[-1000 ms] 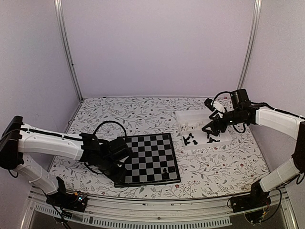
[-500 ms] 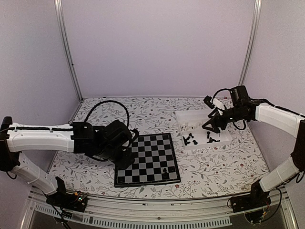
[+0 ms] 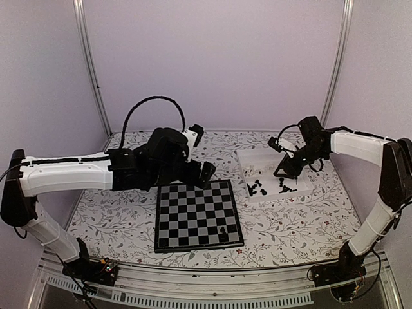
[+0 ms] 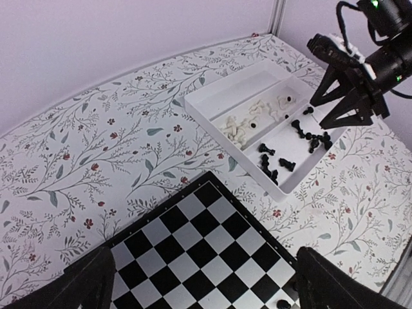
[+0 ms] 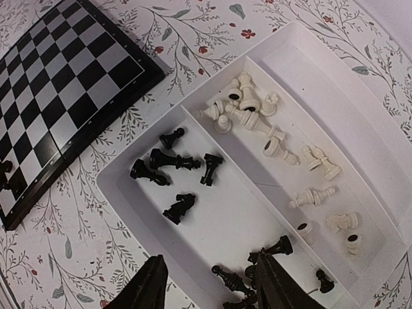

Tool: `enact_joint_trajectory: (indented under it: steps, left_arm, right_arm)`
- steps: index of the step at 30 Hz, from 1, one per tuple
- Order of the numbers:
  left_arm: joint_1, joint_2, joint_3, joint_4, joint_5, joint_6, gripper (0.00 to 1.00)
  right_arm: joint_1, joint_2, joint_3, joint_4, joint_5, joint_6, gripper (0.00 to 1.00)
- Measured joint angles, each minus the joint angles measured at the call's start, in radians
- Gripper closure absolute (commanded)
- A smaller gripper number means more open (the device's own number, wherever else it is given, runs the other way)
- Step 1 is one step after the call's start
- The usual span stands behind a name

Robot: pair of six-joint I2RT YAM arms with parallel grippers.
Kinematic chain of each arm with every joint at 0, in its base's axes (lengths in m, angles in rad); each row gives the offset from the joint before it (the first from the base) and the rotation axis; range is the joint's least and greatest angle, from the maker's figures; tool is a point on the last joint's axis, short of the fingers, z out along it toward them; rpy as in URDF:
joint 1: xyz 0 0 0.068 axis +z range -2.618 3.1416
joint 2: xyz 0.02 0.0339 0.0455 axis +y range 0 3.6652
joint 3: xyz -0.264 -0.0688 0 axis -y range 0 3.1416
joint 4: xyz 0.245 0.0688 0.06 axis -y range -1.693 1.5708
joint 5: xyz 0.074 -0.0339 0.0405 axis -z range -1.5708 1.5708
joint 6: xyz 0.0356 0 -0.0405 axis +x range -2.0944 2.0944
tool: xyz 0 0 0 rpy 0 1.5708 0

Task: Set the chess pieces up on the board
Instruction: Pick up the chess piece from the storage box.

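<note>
While the left gripper (image 3: 201,153) lifts wide-jawed above the board (image 3: 198,215), the right gripper (image 5: 209,290) beside the board narrows its still-parted jaws over the next chess pieces (image 5: 278,246).

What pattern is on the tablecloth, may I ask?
Tablecloth: leafy vines with red flowers on white; left wrist view.

Floral table (image 3: 129,222) bearing two flat things.
The board (image 3: 197,215) lies front and centre; a white tray (image 3: 257,158) sits near it, farther back and right.
</note>
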Motion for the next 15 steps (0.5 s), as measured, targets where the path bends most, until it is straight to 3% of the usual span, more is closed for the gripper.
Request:
enact_joint_trajectory:
  steps: [9, 15]
  left_arm:
    - [0.008, -0.001, -0.048, 0.084, -0.014, 0.069, 0.01]
    - [0.015, -0.037, -0.085, 0.112, -0.117, 0.044, 0.01]
  right_arm:
    - [-0.003, 0.077, 0.015, -0.008, 0.074, 0.043, 0.61]
    - [-0.017, 0.113, 0.035, -0.016, 0.109, 0.040, 0.67]
